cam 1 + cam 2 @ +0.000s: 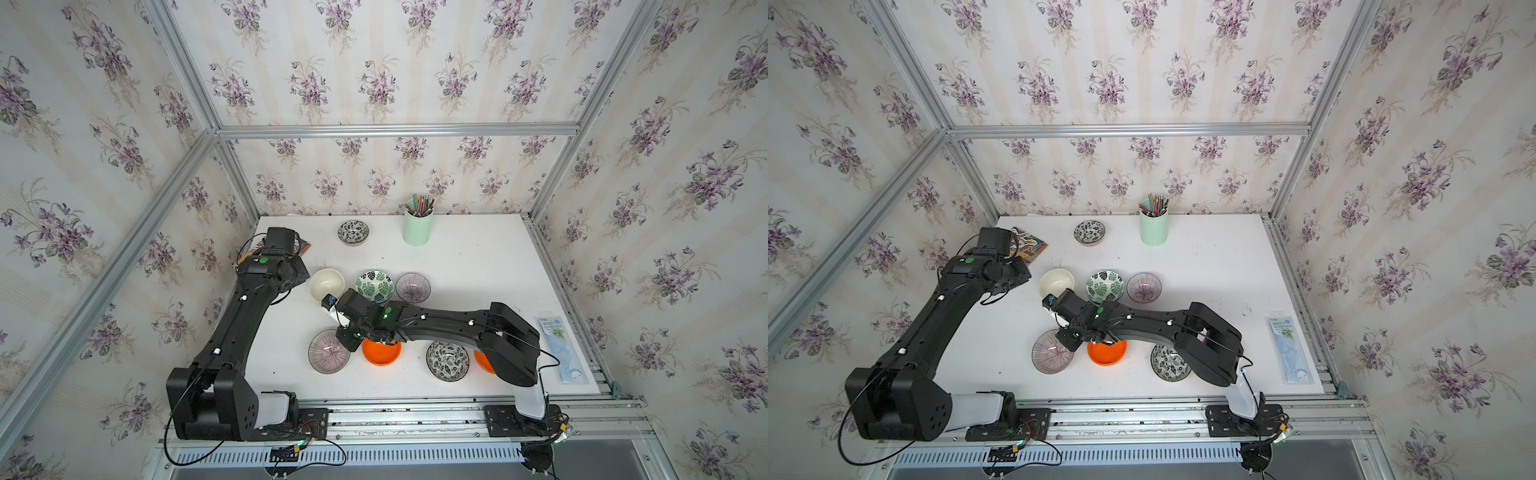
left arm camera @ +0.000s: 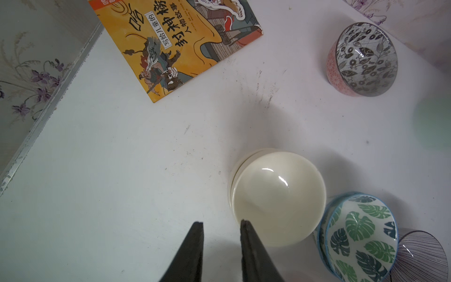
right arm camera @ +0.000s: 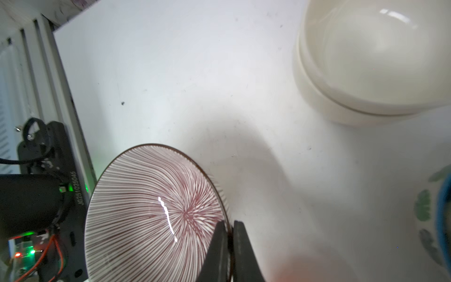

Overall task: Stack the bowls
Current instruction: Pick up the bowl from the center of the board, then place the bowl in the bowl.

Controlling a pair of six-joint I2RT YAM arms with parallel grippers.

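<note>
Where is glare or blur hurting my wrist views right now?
Right wrist view: a glare streak crosses the near striped bowl, pinched at its rim by the right gripper; the cream stack looks soft. Left wrist view: small highlight on the cream stack, green blur at one edge; left gripper sharp, open.

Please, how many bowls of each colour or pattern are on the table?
cream-white bowls: 2, nested
green-leaf bowls: 2, nested
purple striped bowls: 2
black-and-white floral bowls: 2
orange bowls: 2, one partly hidden
Total: 10 bowls
</note>
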